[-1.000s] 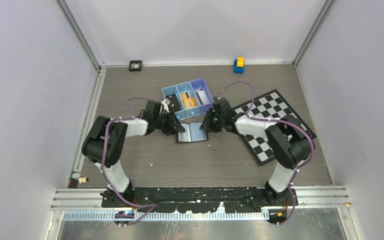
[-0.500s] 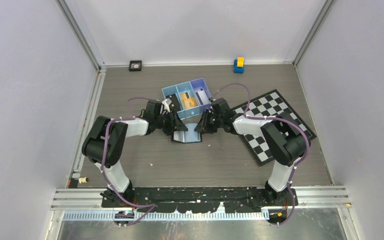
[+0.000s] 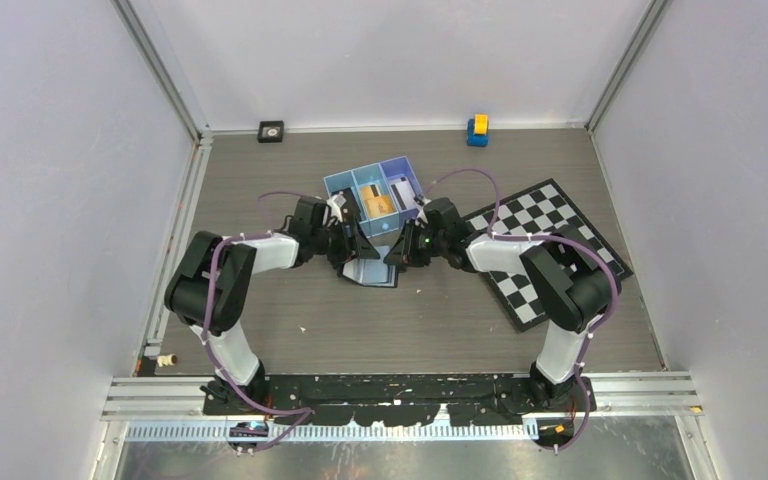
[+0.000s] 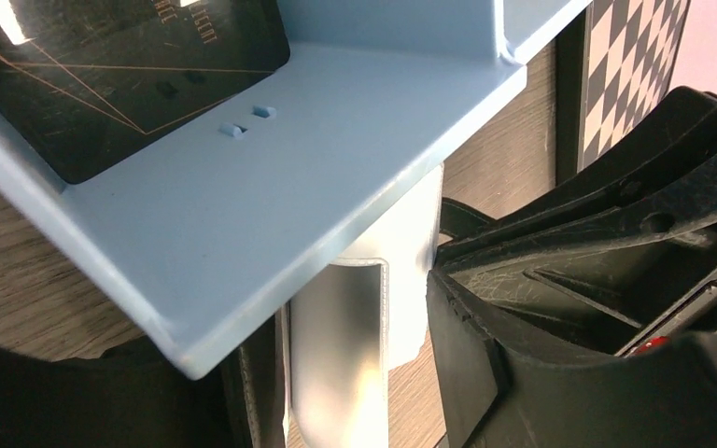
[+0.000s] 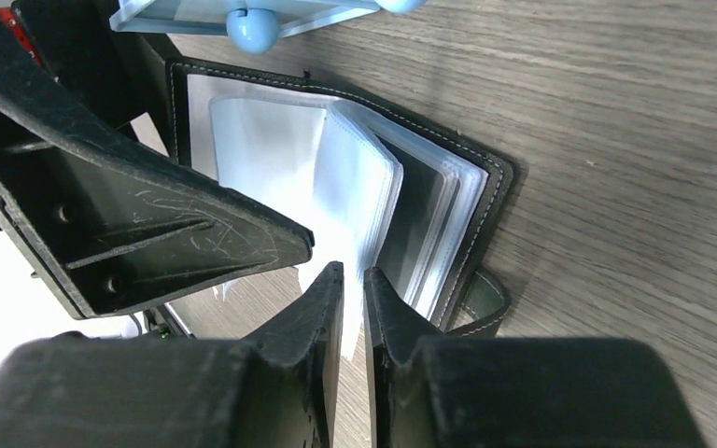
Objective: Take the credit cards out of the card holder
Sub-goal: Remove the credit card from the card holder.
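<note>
The black card holder (image 3: 372, 270) lies open on the table just in front of the blue tray (image 3: 332, 184). In the right wrist view, the card holder (image 5: 485, 187) shows pale clear sleeves fanned up and a dark card (image 5: 420, 215) in one of them. My right gripper (image 3: 398, 252) (image 5: 353, 280) is closing on the edge of one pale sleeve (image 5: 364, 187). My left gripper (image 3: 350, 250) (image 4: 355, 373) has its jaws wide, at the holder's left half (image 4: 336, 345), and holds nothing. An orange-gold card (image 3: 378, 204) and a dark card (image 4: 121, 75) lie in the tray.
The tray's wall (image 4: 243, 187) hangs close over the left gripper. A chequered board (image 3: 550, 250) lies to the right under the right arm. A blue-and-yellow toy (image 3: 477, 130) and a small black square (image 3: 271, 131) sit at the back wall.
My right gripper has moved left onto the card holder and is closing on a sleeve. The holder has shifted slightly left and looks narrower. The left gripper has barely moved.
</note>
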{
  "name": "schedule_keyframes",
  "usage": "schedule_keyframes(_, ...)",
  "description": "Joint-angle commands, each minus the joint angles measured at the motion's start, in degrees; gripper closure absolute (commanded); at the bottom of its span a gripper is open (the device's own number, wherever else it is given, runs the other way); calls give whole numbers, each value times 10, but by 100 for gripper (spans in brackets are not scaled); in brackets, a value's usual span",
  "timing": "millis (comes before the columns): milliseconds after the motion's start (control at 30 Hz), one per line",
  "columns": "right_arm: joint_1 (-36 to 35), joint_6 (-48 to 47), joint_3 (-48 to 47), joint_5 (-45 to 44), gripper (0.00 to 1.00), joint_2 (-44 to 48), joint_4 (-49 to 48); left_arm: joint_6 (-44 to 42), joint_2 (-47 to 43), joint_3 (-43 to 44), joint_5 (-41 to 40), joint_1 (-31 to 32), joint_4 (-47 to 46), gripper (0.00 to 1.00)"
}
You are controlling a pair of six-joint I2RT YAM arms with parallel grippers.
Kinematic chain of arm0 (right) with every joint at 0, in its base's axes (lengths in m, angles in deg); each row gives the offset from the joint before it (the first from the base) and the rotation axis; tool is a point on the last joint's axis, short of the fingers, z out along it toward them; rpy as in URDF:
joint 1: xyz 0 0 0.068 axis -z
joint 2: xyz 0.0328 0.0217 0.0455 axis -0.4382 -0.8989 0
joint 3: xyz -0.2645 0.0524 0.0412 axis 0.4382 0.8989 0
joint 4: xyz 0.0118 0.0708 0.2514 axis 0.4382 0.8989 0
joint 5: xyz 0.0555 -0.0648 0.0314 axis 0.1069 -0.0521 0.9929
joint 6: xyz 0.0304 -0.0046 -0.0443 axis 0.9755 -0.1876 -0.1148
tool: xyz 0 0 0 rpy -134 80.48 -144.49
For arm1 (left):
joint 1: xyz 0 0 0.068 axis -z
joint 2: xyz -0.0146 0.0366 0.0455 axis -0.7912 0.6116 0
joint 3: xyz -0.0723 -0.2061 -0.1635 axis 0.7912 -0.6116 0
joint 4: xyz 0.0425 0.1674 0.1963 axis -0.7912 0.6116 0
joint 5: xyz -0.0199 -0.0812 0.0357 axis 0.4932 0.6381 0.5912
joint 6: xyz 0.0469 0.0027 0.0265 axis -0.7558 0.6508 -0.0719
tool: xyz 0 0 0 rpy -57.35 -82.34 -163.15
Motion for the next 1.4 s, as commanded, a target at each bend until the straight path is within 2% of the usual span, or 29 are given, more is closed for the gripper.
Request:
schedule_keyframes(0, -6, 10, 6, 30, 83, 17, -59, 17, 22, -4, 28, 1, -30, 38)
schedule_keyframes(133, -7, 13, 8, 38, 85, 14, -72, 46, 28, -21, 65, 3, -98, 34)
schedule_keyframes(300, -7, 23, 15, 47, 88, 13, -101, 41, 25, -19, 60, 5, -85, 32)
schedule_keyframes(433, -7, 26, 16, 46, 91, 12, -104, 40, 31, -13, 58, 5, -73, 35)
schedule_keyframes(600, -7, 39, 9, 40, 99, -4, -110, 43, 27, -17, 64, 5, -74, 33)
schedule_keyframes(867, -5, 39, 4, 23, 99, -13, -108, 58, -5, -45, 102, 6, -105, 30)
schedule_keyframes(1067, 3, 35, 11, 2, 98, -1, -92, 39, -31, -61, 92, 12, -80, 29)
schedule_keyframes(1367, 10, 48, 17, 24, 96, -3, -117, 20, -38, -50, 81, 29, -45, 26)
